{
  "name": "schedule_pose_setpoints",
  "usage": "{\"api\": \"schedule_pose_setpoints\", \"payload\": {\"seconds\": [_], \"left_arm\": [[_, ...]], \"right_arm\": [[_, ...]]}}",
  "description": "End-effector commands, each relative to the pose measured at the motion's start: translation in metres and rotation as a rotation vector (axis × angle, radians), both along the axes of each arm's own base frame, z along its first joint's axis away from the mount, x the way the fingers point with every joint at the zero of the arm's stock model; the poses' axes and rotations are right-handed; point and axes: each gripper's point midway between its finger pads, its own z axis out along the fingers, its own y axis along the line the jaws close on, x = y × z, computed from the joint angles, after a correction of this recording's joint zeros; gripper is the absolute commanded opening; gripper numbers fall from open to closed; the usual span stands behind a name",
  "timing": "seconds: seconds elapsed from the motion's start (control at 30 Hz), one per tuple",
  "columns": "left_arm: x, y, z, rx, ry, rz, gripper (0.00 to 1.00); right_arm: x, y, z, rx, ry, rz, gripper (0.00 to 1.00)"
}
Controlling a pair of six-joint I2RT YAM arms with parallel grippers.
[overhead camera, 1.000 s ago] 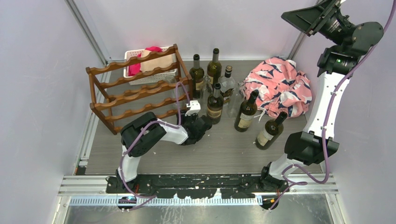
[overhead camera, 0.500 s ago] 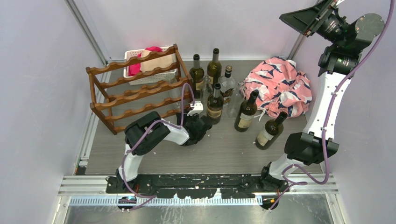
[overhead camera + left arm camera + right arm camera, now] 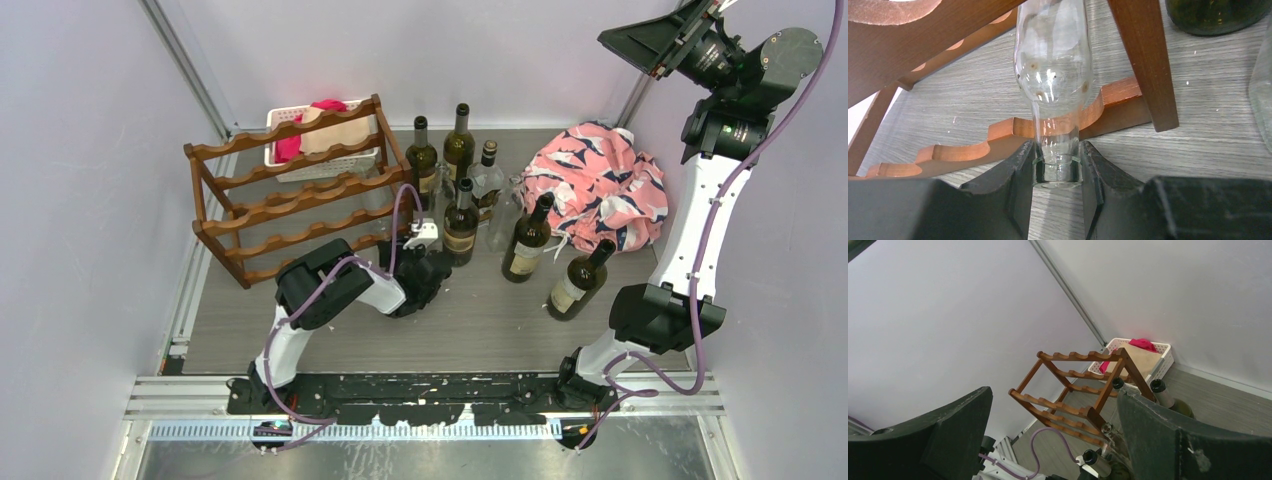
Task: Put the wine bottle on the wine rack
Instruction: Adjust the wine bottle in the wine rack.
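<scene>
The dark reddish-brown wine rack (image 3: 290,190) stands at the back left; it also shows in the right wrist view (image 3: 1073,390). A clear glass wine bottle (image 3: 1054,65) lies tilted at the rack's right end. Its shoulder rests in a scallop of the lowest front rail (image 3: 973,145), and its neck points at the wrist camera. My left gripper (image 3: 418,262) is low by the rack's right front leg. Its fingers (image 3: 1018,170) are shut on the bottle's neck at the lip. My right gripper (image 3: 660,35) is raised high at the back right, wide open and empty (image 3: 1054,392).
Several dark bottles stand right of the rack, among them one (image 3: 460,225) beside my left gripper, one (image 3: 527,240) mid-table and one at the front right. A pink patterned cloth (image 3: 600,185) lies at the back right. A white slotted basket (image 3: 300,140) sits behind the rack.
My left arm's elbow has swung right and toward the rack while the gripper stayed at the bottle's neck. My right wrist has turned slightly up high.
</scene>
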Motion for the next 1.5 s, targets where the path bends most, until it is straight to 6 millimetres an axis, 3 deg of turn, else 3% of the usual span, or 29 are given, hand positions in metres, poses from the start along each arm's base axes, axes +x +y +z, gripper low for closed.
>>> {"api": "schedule_pose_setpoints", "payload": {"seconds": [0.0,0.33,1.0,1.07,1.3,1.47], "left_arm": [[0.004,-0.009,0.004,-0.1,-0.05,-0.04,0.0],[0.006,-0.001,-0.002,-0.303,-0.06,-0.053,0.0],[0.023,0.008,-0.012,-0.385,-0.021,-0.02,0.0],[0.024,0.01,-0.013,-0.392,-0.017,-0.016,0.05],[0.027,0.007,-0.012,-0.402,0.016,-0.023,0.47],[0.024,0.006,-0.018,-0.41,0.034,-0.028,0.65]], "right_arm": [[-0.017,0.007,0.02,-0.033,-0.084,-0.008,1.0],[-0.016,0.006,0.019,-0.031,-0.079,-0.006,1.0],[-0.017,0.008,0.018,-0.035,-0.082,0.0,1.0],[-0.017,0.008,0.019,-0.035,-0.082,0.0,1.0],[-0.018,0.008,0.019,-0.037,-0.086,-0.001,1.0],[-0.019,0.009,0.019,-0.039,-0.088,0.001,1.0]]}}
